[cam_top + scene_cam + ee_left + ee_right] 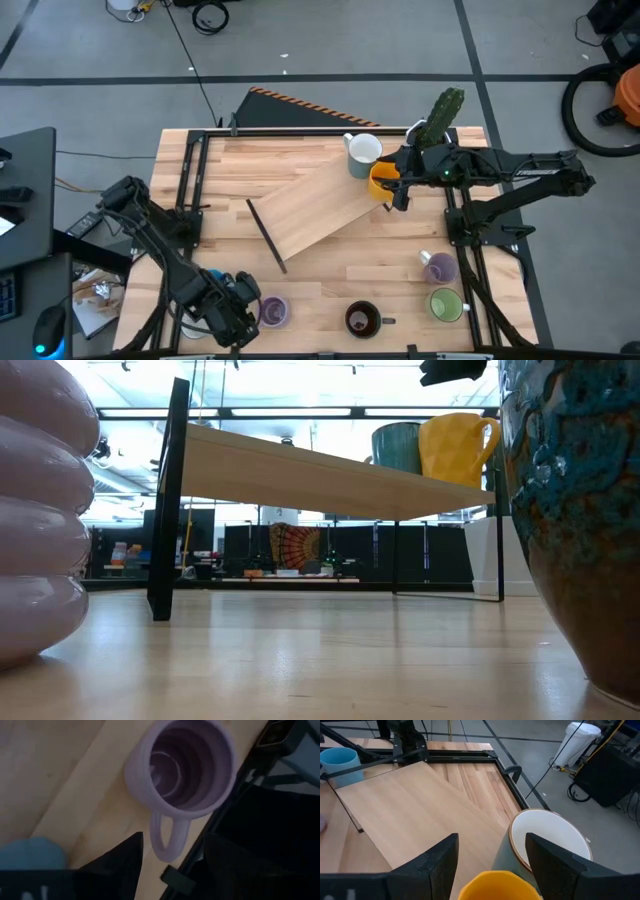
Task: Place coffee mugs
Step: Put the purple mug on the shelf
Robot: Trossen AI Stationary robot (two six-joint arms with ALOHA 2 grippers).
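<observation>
A lavender mug [182,765] stands at the table's near left, also seen in the high view [272,311]. My left gripper [172,865] hangs open over it, one finger on either side of its handle [167,835], apart from it. A blue mug [30,854] stands beside that gripper. On the far right corner of a raised wooden shelf [310,210] stand an orange mug [381,181] and a grey-green mug with a white inside [362,150]. My right gripper [396,192] hovers open above the orange mug [497,887], clear of it in the low view [455,445].
A second lavender mug [440,267], a green mug [447,304] and a dark brown mug [362,319] stand along the table's near right. A potted cactus [441,115] stands at the far right corner. Black frame rails [190,180] run along the table's sides.
</observation>
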